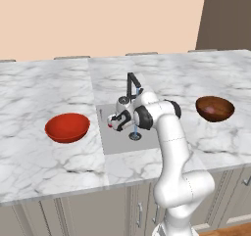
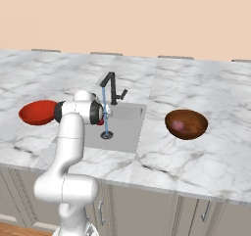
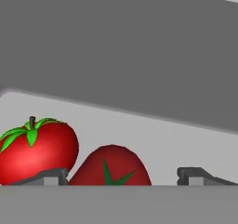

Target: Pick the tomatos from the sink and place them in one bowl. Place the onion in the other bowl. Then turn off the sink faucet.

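White marble counter (image 1: pixel 49 88), veined and polished; matt grey sink (image 1: pixel 115 142); smooth glossy tomatoes (image 3: pixel 39 148); shiny dark brown bowl (image 2: pixel 186 124).

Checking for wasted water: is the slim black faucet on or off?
On: a thin blue stream runs from the slim black faucet to the drain.

Base views flank sink (image 1: pixel 117 142), hand view close-in

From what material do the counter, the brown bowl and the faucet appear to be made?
Counter: looks like polished white marble, judging by its grey veins.
Brown bowl: probably glazed ceramic or lacquered wood; its dark surface is glossy, and the inside is reddish-brown.
Faucet: seems to be black-coated metal, slim and uniformly dark, without bright highlights.
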Motion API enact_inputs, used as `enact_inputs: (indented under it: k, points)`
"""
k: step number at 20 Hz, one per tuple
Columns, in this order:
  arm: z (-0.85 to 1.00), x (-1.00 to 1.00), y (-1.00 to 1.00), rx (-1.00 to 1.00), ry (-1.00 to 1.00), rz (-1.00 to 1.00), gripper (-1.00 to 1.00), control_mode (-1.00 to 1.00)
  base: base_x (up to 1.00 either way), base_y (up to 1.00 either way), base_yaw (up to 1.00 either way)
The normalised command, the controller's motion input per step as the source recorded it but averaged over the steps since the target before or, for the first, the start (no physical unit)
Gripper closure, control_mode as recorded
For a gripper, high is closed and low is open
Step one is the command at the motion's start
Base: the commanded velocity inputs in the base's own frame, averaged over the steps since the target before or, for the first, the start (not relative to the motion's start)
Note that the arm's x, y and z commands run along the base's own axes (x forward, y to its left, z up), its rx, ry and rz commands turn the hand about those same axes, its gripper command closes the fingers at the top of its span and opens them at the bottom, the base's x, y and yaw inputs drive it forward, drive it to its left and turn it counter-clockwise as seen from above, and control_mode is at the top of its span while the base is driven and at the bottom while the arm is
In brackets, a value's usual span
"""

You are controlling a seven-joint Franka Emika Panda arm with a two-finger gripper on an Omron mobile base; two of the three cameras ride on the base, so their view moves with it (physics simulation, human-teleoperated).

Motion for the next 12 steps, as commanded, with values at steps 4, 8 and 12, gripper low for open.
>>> enact_inputs:
  k: [4,8,12]
  points:
    - [-0.38,-0.19,0.0,0.0,0.01,0.0,-1.0,-1.0,0.0,0.0,0.0]
    - [-0.38,-0.21,0.02,0.0,0.04,0.0,-1.0,-1.0,0.0,0.0,0.0]
    - [-0.38,-0.16,0.02,0.0,0.05,0.0,-1.0,-1.0,0.0,0.0,0.0]
